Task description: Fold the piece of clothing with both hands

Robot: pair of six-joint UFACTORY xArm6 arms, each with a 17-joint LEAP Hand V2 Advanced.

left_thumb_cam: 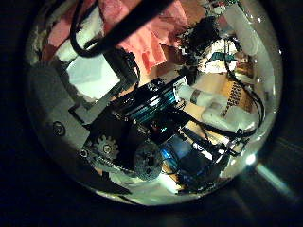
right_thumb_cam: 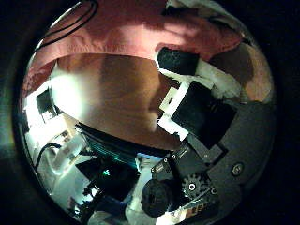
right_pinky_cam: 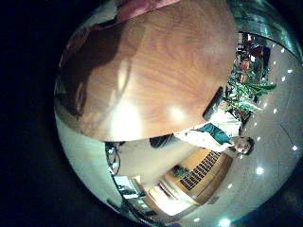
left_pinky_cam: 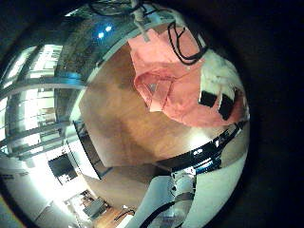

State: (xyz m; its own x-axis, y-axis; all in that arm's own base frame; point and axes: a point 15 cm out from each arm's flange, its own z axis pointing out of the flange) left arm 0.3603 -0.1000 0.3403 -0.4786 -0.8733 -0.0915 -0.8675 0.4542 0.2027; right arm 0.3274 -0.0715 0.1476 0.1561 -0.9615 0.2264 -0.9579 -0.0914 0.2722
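The piece of clothing [left_pinky_cam: 171, 76] lies bunched on the wooden table [left_pinky_cam: 123, 119] in the left little finger side palm view. My left hand's fingers [left_pinky_cam: 218, 95] curl onto its edge. In the left thumb side palm view the clothing [left_thumb_cam: 151, 38] sits just beyond my left hand [left_thumb_cam: 118, 99]. In the right thumb side palm view the clothing [right_thumb_cam: 122, 33] spreads along the table [right_thumb_cam: 108, 94], and my right hand's fingers [right_thumb_cam: 183, 61] are at its near edge.
A loop of cable [left_pinky_cam: 185, 43] lies over the clothing near my left hand. The table edge [right_pinky_cam: 142, 132] shows in the right little finger side palm view, with the room's floor beyond it.
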